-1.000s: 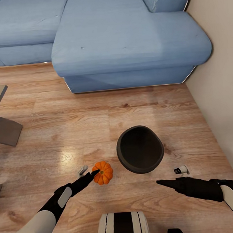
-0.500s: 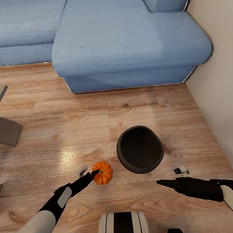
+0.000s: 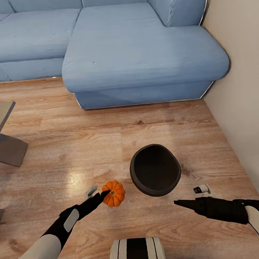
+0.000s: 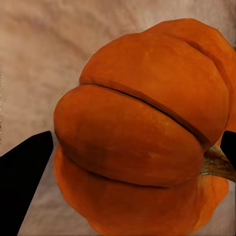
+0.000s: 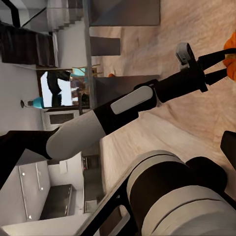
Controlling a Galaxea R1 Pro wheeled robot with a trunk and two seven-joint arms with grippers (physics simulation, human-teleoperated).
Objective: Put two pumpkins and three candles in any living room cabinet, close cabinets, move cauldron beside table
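Pumpkin (image 3: 114, 193): off the floor, held between left gripper (image 3: 105, 192) fingers, jaws straddling it. Cauldron (image 3: 155, 170) beside. Right gripper (image 3: 178, 202): aperture indeterminable.

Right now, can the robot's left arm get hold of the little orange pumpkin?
It already has hold of it. The left gripper is already at the pumpkin, with its fingers on either side of it.

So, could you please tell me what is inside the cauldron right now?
The cauldron on the floor looks empty: its dark inner wall and bottom show nothing inside. The part just under the near rim is hidden from the head view.
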